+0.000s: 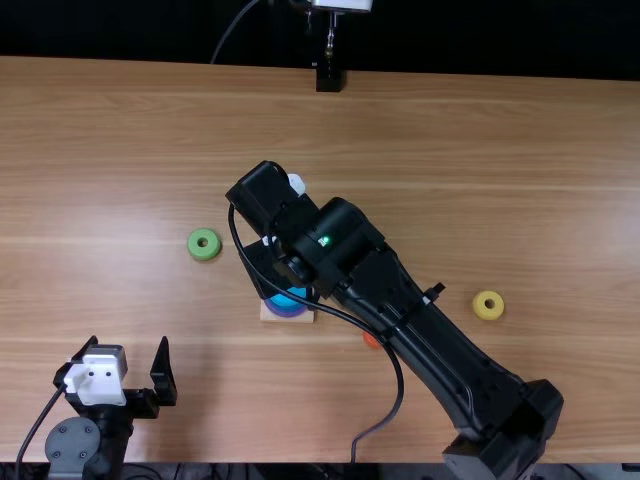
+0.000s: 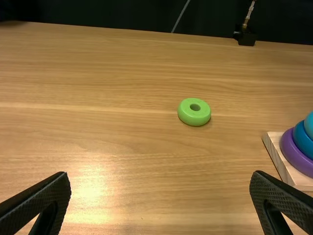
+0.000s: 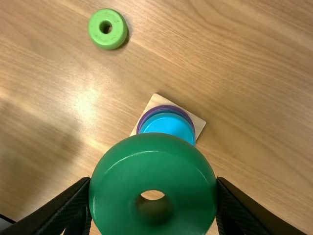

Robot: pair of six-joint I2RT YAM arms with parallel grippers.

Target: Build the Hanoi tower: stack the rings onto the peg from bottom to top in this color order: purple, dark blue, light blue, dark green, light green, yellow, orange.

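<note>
labels: none readable | brands: none readable | numbers: none readable | signs: none readable

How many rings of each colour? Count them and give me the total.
Purple ring: 1
Dark blue ring: 1
Light blue ring: 1
Dark green ring: 1
Light green ring: 1
Yellow ring: 1
Orange ring: 1
Total: 7

In the top view, the right arm slants from five o'clock toward eleven, its wrist bent so the claw points down near the middle, fingers parted but closed in a grip. The left arm sits low at seven to eight o'clock, its claw aimed toward twelve, fingers spread wide.
</note>
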